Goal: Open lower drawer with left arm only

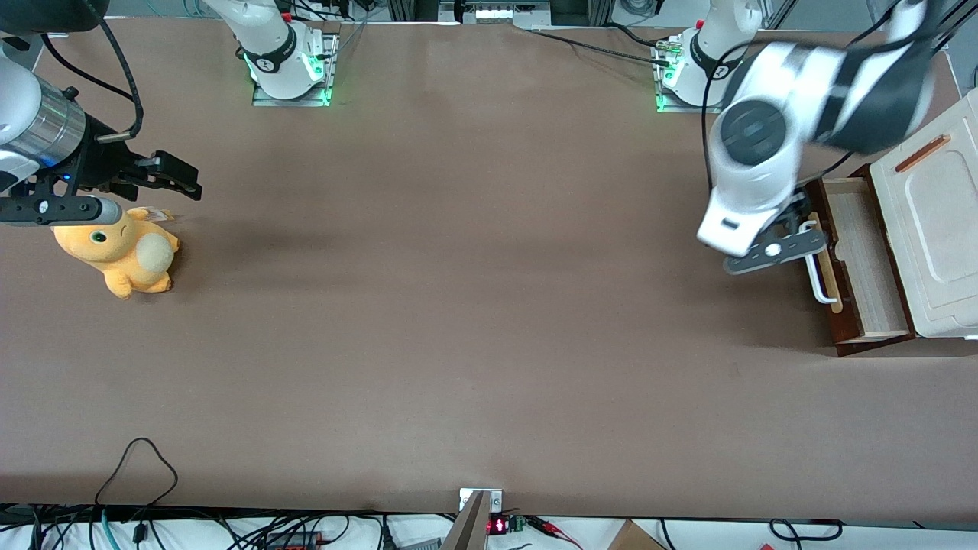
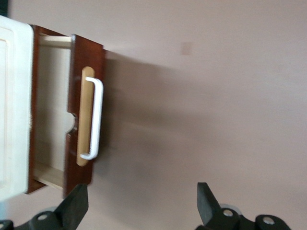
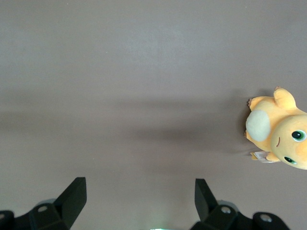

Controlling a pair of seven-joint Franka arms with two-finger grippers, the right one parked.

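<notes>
- Dark brown wooden lower drawer (image 1: 856, 263) with white loop handle (image 2: 95, 119) stands pulled out from the cream-white cabinet (image 1: 936, 229), at the working arm's end of the brown worktop (image 1: 458, 305).
- Glossy white left arm's black claw (image 2: 142, 203) hangs spread open, empty, just in front of the handle.

— How is the lower drawer (image 1: 863, 263) looking?

— It is sitting pulled partway out of its cabinet at the working arm's end of the table, showing a dark brown front, a white loop handle (image 2: 94, 119) on a tan wood strip, and a pale wood floor inside.

— And the left arm (image 1: 772, 145)?

— Glossy white with dark grey panels, it is reaching over the table beside the drawer front. Its claw (image 2: 141, 203) is hanging with fingers spread wide, gripping nothing, just clear of the handle.
</notes>
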